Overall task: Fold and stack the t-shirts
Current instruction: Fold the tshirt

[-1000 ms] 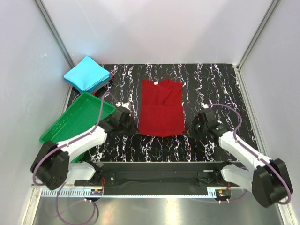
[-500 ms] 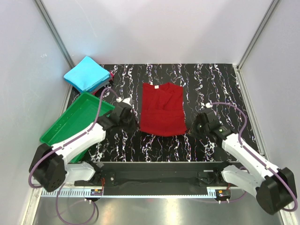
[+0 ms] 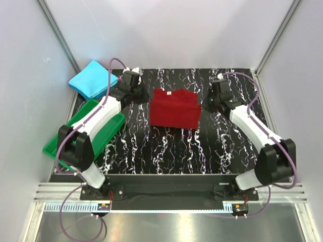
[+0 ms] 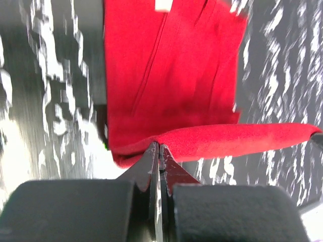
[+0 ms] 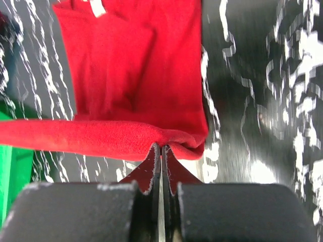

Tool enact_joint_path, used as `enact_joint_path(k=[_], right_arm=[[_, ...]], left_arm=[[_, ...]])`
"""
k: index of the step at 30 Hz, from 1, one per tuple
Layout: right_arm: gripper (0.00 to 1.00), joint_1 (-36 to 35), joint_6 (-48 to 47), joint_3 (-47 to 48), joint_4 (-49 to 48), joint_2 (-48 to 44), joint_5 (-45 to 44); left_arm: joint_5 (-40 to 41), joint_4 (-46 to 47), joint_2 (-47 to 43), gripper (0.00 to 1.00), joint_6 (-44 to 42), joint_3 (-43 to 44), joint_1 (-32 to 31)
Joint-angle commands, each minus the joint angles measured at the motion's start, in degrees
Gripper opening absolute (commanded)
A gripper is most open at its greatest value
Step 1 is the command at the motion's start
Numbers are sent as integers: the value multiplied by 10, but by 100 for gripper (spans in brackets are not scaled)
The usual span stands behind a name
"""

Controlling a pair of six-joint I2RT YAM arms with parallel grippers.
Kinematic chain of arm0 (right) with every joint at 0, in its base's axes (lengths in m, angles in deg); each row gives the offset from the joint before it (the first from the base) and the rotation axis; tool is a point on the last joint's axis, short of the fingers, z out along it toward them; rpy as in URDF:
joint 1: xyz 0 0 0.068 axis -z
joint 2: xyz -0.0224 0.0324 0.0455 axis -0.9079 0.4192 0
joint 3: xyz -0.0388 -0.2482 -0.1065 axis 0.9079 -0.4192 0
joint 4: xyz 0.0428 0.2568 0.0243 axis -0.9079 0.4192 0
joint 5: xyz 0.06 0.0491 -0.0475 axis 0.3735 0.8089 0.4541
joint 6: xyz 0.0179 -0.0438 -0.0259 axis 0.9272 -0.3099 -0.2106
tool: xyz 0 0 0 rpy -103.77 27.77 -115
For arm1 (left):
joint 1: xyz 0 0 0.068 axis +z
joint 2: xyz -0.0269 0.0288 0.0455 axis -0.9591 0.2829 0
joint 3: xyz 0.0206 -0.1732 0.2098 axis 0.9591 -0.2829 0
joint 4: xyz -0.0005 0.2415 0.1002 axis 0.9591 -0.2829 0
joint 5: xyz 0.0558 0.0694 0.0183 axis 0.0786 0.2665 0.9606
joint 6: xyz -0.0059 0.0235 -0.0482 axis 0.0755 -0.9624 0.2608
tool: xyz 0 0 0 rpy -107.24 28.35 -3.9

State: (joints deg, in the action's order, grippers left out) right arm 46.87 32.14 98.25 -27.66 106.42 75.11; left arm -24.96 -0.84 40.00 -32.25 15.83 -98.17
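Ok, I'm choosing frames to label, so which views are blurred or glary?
Top external: sharp, evenly lit, red t-shirt crisp. Left wrist: table marbling smeared by motion blur, white patches blown out. Right wrist: same streaking on the table.

No writing legible in any view, white neck tag point(image 3: 169, 92) on the red t-shirt point(image 3: 174, 111) too blurred to read.

You are looking at the dark red t-shirt point(image 3: 174, 108) lying in the middle of the table point(image 3: 227, 146), doubled into a wide rectangle, its white neck label point(image 5: 96, 7) showing at the far edge. Its upper layer is stretching taut as a raised band above the flat layer, pinched at both side corners. The cyan-blue t-shirt point(image 3: 92, 79) is sitting folded into a flat square at the far left corner, well apart.
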Motion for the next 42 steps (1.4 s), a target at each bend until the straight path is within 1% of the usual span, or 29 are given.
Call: enact_joint_path(k=[1, 2, 3, 4, 5, 11, 12, 13, 16, 23, 25, 27, 28, 29, 31, 32, 34, 35, 36, 37, 38, 40, 41, 42], right_arm=[[0, 14, -46, 71, -14, 47, 10], [0, 19, -50, 82, -15, 60, 10], [0, 30, -55, 93, -19, 88, 29], [0, 35, -58, 115, -21, 103, 32], [0, 38, -65, 129, -22, 119, 36], [0, 61, -97, 233, -35, 261, 69], [0, 64, -98, 260, -36, 277, 70], [0, 66, -98, 271, -34, 289, 68], [0, 74, -90, 301, -36, 328, 63], [0, 87, -122, 381, -39, 402, 66], [0, 89, -126, 403, -39, 417, 58], [7, 91, -125, 423, -40, 438, 43], [22, 93, -124, 433, -41, 458, 44], [32, 95, -128, 457, -41, 469, 60], [48, 96, -158, 484, -35, 497, 84], [54, 99, -164, 505, -27, 500, 83], [56, 103, -175, 512, -5, 496, 88], [57, 105, -173, 505, 2, 473, 93], [58, 109, -171, 475, 2, 455, 97], [58, 110, -168, 456, 3, 419, 106], [59, 111, -168, 417, 3, 403, 137], [60, 112, -176, 381, 6, 374, 185], [60, 112, -175, 343, 7, 353, 216], [61, 112, -176, 324, 7, 344, 225]], left_arm=[[-51, 11, 65, 0, -53, 115, 18], [-57, 9, 104, 0, -57, 137, 22], [-62, 8, 122, 0, -57, 158, 29], [-76, 7, 141, 0, -55, 196, 33], [-79, 6, 171, 0, -53, 212, 38], [-73, 9, 269, 0, -51, 317, 62], [-77, 16, 283, 0, -55, 331, 64], [-99, 24, 298, 0, -59, 355, 67], [-132, 62, 359, 0, -66, 390, 76], [-166, 164, 418, 0, -17, 400, 111], [-176, 206, 436, 0, -8, 405, 114], [-185, 240, 466, 20, -14, 428, 115], [-182, 238, 476, 22, -13, 441, 117], [-186, 240, 484, 20, -7, 450, 119], [-190, 246, 487, 18, 1, 453, 127], [-187, 245, 483, 21, 0, 447, 130], [-172, 245, 446, 29, -7, 408, 136], [-172, 245, 432, 31, -16, 393, 136], [-173, 243, 400, 32, -43, 362, 135], [-170, 240, 384, 33, -53, 346, 132], [-166, 226, 369, 33, -60, 329, 130], [-155, 203, 330, 33, -67, 290, 127], [-155, 176, 318, 33, -67, 275, 126], [-156, 163, 297, 33, -61, 249, 124]])
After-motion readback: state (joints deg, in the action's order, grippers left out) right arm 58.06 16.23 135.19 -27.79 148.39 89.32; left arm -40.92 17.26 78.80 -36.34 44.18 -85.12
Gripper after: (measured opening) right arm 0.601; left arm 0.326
